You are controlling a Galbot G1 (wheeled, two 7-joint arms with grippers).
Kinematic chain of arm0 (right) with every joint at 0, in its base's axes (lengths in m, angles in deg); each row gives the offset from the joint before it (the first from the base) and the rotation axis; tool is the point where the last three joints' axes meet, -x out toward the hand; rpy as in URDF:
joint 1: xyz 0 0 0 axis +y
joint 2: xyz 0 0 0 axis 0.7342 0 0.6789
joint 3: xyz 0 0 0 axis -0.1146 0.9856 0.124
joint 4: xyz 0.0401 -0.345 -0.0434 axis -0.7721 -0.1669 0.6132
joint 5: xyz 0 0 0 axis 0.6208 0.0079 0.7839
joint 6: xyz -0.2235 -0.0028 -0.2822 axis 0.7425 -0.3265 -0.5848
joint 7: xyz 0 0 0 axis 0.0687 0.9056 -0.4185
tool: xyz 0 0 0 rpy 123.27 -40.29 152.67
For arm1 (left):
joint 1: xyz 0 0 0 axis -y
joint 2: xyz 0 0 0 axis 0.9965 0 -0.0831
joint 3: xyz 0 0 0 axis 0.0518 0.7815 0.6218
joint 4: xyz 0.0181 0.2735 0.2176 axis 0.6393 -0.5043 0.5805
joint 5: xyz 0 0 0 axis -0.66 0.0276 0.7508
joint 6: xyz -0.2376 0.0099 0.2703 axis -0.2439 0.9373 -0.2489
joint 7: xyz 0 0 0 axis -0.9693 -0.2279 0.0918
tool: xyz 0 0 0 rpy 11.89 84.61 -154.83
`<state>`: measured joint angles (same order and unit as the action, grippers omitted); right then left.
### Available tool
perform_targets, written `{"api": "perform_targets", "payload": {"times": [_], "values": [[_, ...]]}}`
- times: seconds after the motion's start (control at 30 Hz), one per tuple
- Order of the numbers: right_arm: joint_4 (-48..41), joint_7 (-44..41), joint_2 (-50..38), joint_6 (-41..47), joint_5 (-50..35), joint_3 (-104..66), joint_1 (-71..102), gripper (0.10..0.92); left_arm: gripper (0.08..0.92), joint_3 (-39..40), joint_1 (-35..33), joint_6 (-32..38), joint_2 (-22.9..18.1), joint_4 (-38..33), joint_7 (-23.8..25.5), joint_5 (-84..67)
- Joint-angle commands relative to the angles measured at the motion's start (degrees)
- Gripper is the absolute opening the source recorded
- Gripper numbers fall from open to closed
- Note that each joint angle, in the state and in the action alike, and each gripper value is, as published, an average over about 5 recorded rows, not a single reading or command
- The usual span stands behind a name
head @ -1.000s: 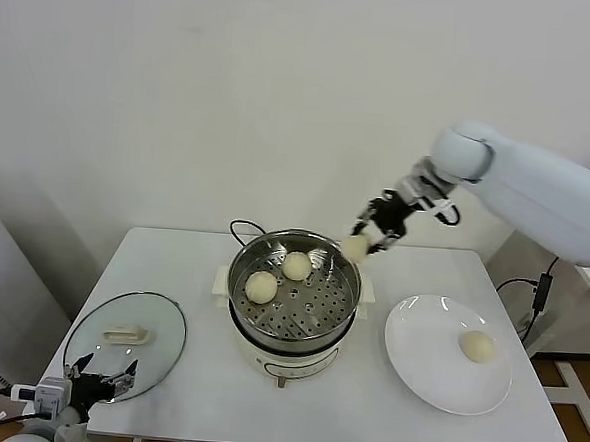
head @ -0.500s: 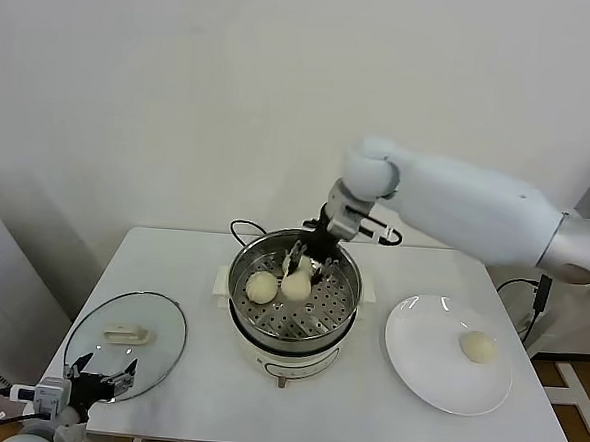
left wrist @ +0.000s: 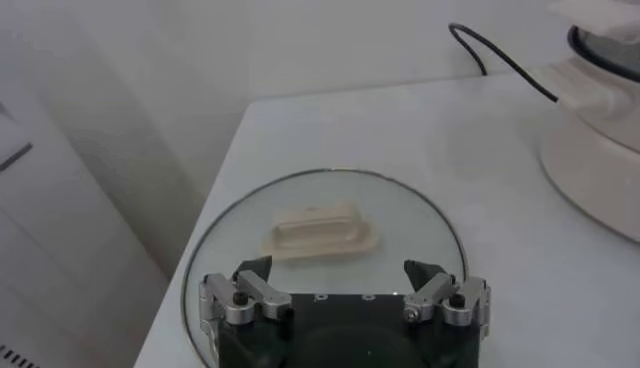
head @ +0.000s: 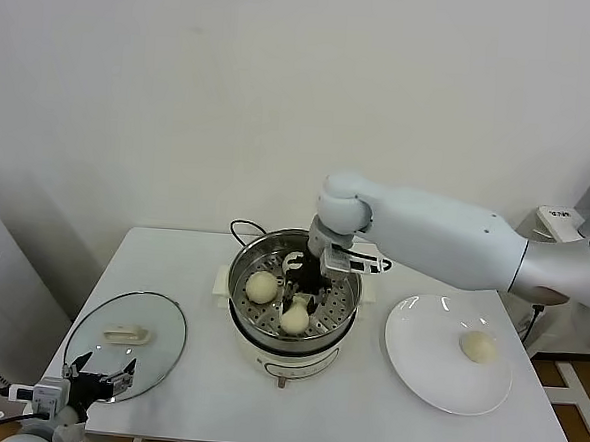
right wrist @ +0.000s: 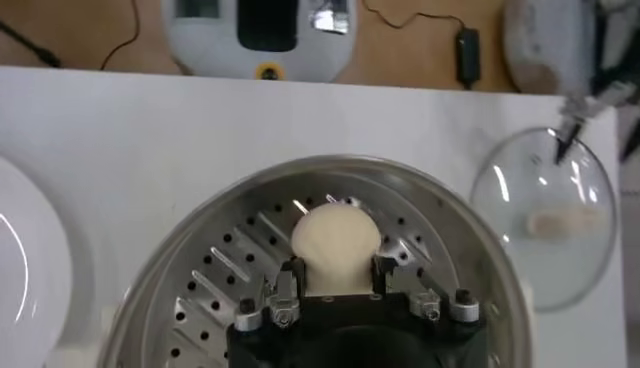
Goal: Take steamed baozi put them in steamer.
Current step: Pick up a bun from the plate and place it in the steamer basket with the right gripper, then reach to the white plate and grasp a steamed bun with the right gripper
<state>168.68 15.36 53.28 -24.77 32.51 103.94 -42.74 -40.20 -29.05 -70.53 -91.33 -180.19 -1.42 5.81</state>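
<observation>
The steamer, a shiny steel basket on a cream cooker base, stands mid-table. My right gripper reaches down into it from behind, shut on a cream-white baozi low over the front of the perforated floor. In the right wrist view that baozi sits squeezed between my right gripper's two fingers, inside the steamer. Another baozi lies at the basket's left. One more baozi rests on the white plate. My left gripper hangs open, parked at the table's front left corner.
A round glass lid with a cream handle lies flat at the front left; my left gripper hovers at its near edge, over the lid. A black cord runs behind the cooker. The right arm stretches over the table's back right.
My right gripper carried its baozi from above the back right rim, over the rim and down to the front of the steamer floor. The left arm stayed put.
</observation>
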Motion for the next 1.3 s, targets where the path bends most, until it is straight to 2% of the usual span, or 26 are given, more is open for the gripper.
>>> {"api": "perform_targets", "payload": {"times": [0.03, 0.17, 0.27, 0.53, 0.67, 0.83, 1.1, 1.3], "values": [[0.9, 0.1, 1.2, -3.2, 7.4, -1.3, 4.6, 0.424, 0.823, 0.0, 0.0, 0.0, 0.0, 0.1, 0.0, 0.0], [0.6, 0.7, 1.5, -3.2, 8.8, -1.8, 5.5, 0.427, 0.823, 0.0, 0.0, 0.0, -0.1, 0.0, 0.0, 0.0], [0.8, 1.3, 1.5, -3.2, 8.9, -1.9, 5.4, 0.468, 0.823, -0.1, -0.2, 0.1, 0.0, 0.0, 0.0, 0.0], [0.8, 0.9, 0.5, -1.2, 9.7, -3.9, 3.4, 0.712, 0.823, -0.1, -0.2, 0.2, -0.4, 0.0, 0.0, 0.0], [-1.9, 0.4, -1.5, 1.9, 8.7, -6.5, 0.7, 0.801, 0.823, -0.3, -0.1, 0.1, -0.2, 0.1, 0.0, 0.0], [-7.8, -1.3, -5.4, 7.6, 5.1, -8.9, -3.9, 0.822, 0.823, -0.4, 0.0, 0.2, -0.3, 0.0, 0.0, 0.0], [-17.2, -6.0, -14.0, 19.1, -5.9, -5.4, -9.1, 0.823, 0.823, -0.6, -0.2, 0.4, 0.1, 0.1, 0.0, 0.0], [-22.5, -7.4, -21.2, 23.0, -8.7, -3.2, -8.2, 0.823, 0.823, -0.5, 0.0, 0.3, 0.2, -0.1, 0.0, -0.1]]}}
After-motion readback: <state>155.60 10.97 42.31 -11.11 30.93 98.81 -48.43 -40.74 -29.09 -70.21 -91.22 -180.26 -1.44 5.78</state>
